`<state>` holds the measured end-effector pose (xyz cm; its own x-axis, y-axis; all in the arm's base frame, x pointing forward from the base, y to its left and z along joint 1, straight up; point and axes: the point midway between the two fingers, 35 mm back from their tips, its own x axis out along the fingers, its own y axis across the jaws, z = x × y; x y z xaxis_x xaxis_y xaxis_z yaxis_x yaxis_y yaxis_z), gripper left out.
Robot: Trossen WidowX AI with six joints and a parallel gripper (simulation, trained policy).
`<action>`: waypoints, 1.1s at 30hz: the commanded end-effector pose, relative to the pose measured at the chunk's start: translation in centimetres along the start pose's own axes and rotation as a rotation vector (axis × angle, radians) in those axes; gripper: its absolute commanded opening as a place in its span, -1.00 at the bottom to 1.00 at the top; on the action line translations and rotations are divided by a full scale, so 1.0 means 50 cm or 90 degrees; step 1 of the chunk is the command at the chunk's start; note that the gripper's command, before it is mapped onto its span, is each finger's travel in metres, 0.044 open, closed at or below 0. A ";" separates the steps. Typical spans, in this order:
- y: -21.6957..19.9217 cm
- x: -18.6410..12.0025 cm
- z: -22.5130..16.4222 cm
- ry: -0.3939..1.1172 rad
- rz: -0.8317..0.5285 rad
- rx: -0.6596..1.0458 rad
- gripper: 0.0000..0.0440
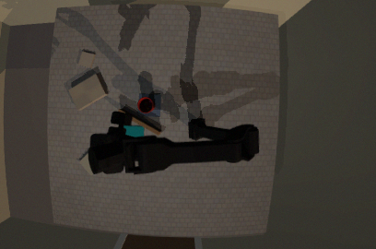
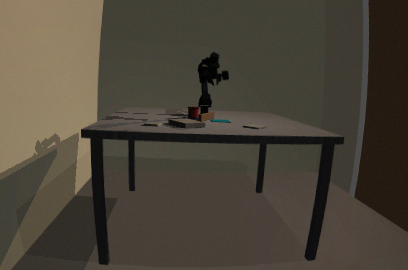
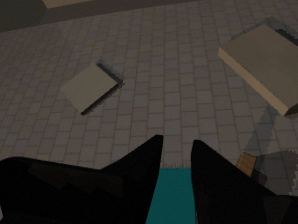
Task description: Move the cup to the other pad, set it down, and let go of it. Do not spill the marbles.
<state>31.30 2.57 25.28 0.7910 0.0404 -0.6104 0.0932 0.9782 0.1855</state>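
Observation:
A red cup [image 1: 147, 104] [image 2: 193, 112] stands upright on the blue pad [image 1: 157, 111]. Its inside is dark, and no marbles can be made out. The teal pad [image 1: 135, 130] [image 2: 220, 121] [image 3: 172, 200] lies bare across a low brown barrier [image 1: 154, 128] [image 2: 206, 116] [image 3: 246, 164] from the cup. My gripper [image 3: 177, 145] [image 2: 215, 82] is high above the table, near the teal pad's side. Its fingers are nearly shut, with a narrow gap and nothing between them. The arm hides the fingertips in the top view.
A large flat block [image 1: 88, 92] [image 2: 186, 123] [image 3: 265, 65] lies left of the cup in the top view. A small pale tile [image 1: 87, 58] [image 2: 152, 124] lies beyond it. Another pale tile [image 1: 87, 163] [image 2: 255, 126] [image 3: 90, 87] is partly under the arm in the top view.

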 end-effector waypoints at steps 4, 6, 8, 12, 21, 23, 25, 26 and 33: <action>0.000 0.003 -0.017 0.064 -0.013 0.003 -0.60; -0.002 0.004 -0.024 0.085 -0.019 0.002 -0.58; -0.004 0.004 -0.031 0.106 -0.025 0.001 -0.57; -0.009 0.004 -0.043 0.147 -0.038 -0.003 -0.54; -0.022 -0.001 -0.070 0.239 -0.067 -0.015 -0.49; -0.026 -0.003 -0.076 0.259 -0.074 -0.019 -0.48; -0.030 -0.005 -0.081 0.279 -0.080 -0.023 -0.49; -0.032 -0.005 -0.084 0.289 -0.083 -0.025 -0.49; -0.050 -0.009 -0.103 0.359 -0.105 -0.042 -0.54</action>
<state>27.71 1.48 21.25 0.3527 -0.0170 -0.9356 0.1408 0.9894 0.0351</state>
